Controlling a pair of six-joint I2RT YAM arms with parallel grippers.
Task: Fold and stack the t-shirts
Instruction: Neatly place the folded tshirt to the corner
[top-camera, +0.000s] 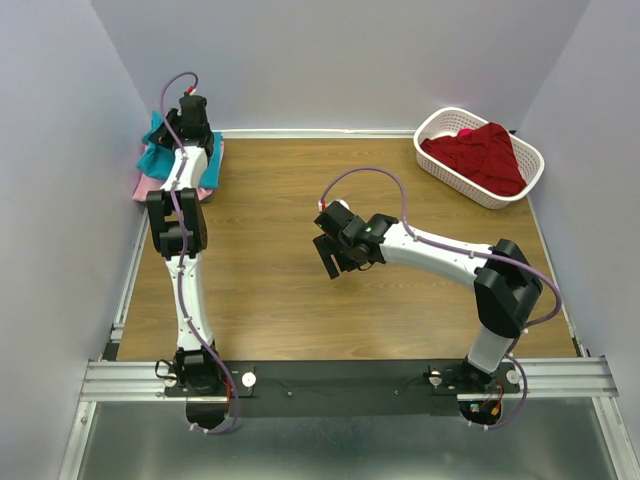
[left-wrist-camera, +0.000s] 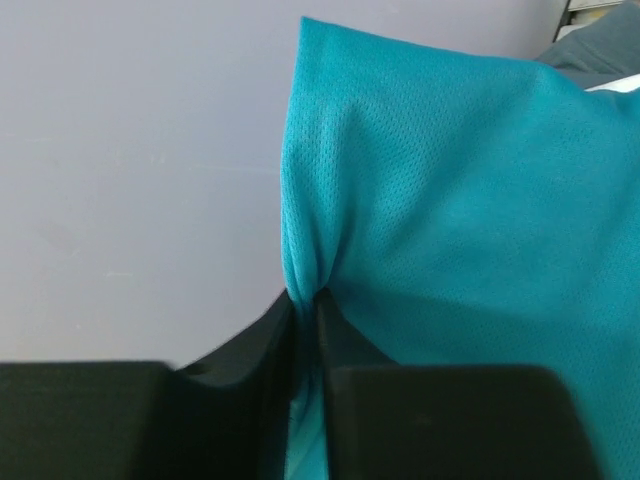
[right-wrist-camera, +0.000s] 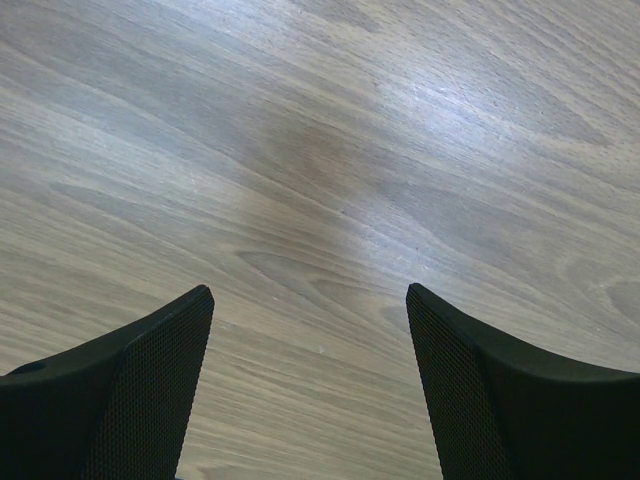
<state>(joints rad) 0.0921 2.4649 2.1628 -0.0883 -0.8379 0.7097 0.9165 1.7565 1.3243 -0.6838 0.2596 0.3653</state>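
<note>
The teal t-shirt (top-camera: 156, 155) lies on the light pink t-shirt (top-camera: 142, 187) at the table's far left corner, partly hidden by my left arm. My left gripper (top-camera: 190, 112) is shut on a pinch of the teal t-shirt (left-wrist-camera: 450, 220), whose cloth runs between the jaws in the left wrist view. The dark red t-shirt (top-camera: 478, 157) lies crumpled in the white basket (top-camera: 434, 126) at the far right. My right gripper (top-camera: 333, 258) is open and empty above the bare wood (right-wrist-camera: 330, 180) at mid-table.
A grey wall (left-wrist-camera: 130, 180) stands close behind the teal and pink shirts. A metal rail (top-camera: 350, 378) runs along the near edge with both arm bases. Pale purple-grey walls enclose the table on three sides.
</note>
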